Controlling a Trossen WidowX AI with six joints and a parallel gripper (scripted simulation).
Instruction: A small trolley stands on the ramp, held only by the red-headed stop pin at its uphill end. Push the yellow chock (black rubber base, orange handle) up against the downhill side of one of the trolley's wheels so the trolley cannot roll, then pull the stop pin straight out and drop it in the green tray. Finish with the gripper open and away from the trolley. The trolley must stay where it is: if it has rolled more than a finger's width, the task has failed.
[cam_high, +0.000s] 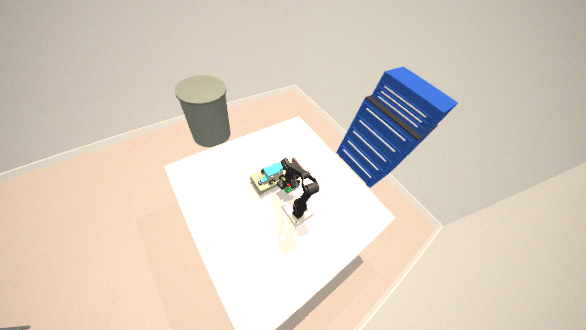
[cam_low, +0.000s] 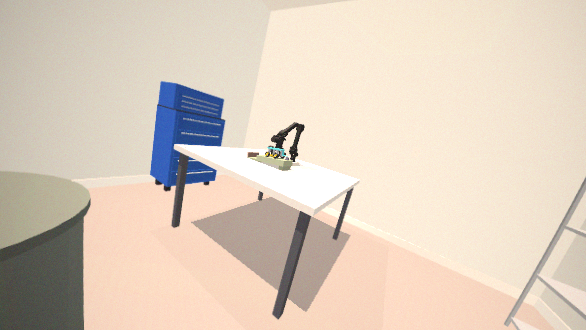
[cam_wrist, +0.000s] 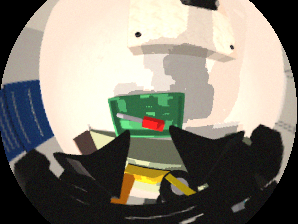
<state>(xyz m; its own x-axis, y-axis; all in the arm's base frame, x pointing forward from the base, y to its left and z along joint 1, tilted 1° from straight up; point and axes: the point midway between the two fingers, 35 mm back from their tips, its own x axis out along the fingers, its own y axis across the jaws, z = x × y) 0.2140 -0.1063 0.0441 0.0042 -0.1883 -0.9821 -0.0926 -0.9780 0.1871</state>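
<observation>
My gripper (cam_wrist: 150, 129) (cam_high: 287, 185) is open above the near side of the green tray (cam_wrist: 172, 104). The stop pin's red head (cam_wrist: 153, 123) and grey shaft show within the tray's outline, clear of both fingertips; whether it rests on the tray's floor I cannot tell. The trolley (cam_high: 273, 169) (cam_low: 276, 149), with a cyan top, stands on the pale green ramp (cam_high: 257, 181) (cam_low: 274, 161). In the wrist view a yellow part (cam_wrist: 145, 172), an orange part (cam_wrist: 122, 190) and a wheel (cam_wrist: 178, 185) show below the fingers. The chock's contact with a wheel is not clear.
A brown block (cam_low: 253, 154) (cam_wrist: 84, 143) lies beside the ramp. The arm's pale base plate (cam_wrist: 170, 30) stands beyond the tray. A blue tool cabinet (cam_high: 385, 130) (cam_low: 187, 135) and a large grey-green bin (cam_high: 207, 117) stand off the white table (cam_high: 240, 230).
</observation>
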